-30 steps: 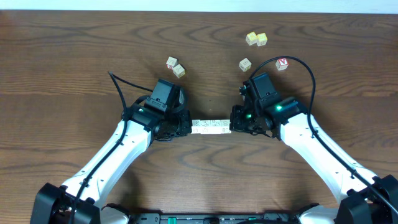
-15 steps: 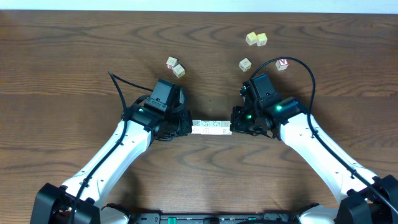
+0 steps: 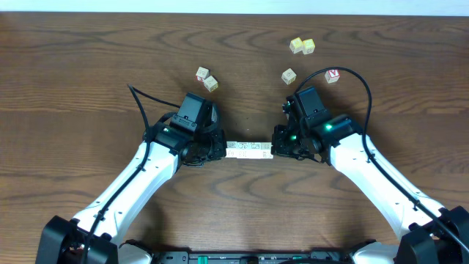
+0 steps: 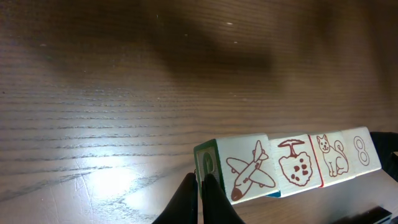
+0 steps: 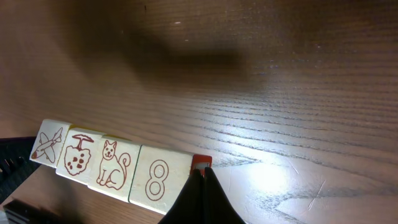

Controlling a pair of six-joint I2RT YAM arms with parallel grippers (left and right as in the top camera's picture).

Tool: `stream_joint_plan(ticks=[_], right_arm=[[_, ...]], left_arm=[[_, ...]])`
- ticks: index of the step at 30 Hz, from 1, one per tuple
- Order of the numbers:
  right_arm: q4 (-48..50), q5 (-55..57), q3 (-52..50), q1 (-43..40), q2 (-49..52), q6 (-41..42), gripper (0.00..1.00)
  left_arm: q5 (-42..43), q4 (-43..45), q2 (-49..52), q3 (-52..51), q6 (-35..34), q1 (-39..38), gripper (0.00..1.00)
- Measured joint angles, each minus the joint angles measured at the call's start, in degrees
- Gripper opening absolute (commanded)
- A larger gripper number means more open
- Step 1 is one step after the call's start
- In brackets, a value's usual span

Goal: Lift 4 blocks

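Four pale blocks (image 3: 248,149) lie end to end in a straight row at the table's middle. Their upper faces carry a plane (image 4: 249,167), a pickaxe over a spotted rock, a cat (image 4: 329,155) and an 8 (image 4: 362,149). My left gripper (image 3: 220,149) is shut, its closed tips (image 4: 200,182) pressed against the green-edged plane end. My right gripper (image 3: 276,150) is also shut, its tips (image 5: 201,175) against the red-edged end beside the 8 block (image 5: 158,179). The row is squeezed between the two grippers. Whether it is off the table, I cannot tell.
Loose cubes lie farther back: two (image 3: 206,78) at the left, one (image 3: 289,75) near the right arm, two yellowish ones (image 3: 302,46) at the far right, and a red-lettered cube (image 3: 333,75). A black cable (image 3: 359,81) loops over the right arm.
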Motion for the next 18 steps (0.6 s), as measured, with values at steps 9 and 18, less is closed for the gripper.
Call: stream_joint_plan(ticks=[9, 18], right_arm=[[0.04, 0.0, 0.0, 0.0, 0.0, 0.0, 0.01], [0.09, 0.04, 0.0, 0.02, 0.0, 0.0, 0.01]], left_arm=[[0.0, 0.0, 0.0, 0.0, 0.0, 0.0, 0.07], [0.0, -0.02, -0.02, -0.02, 0.0, 0.0, 0.07]])
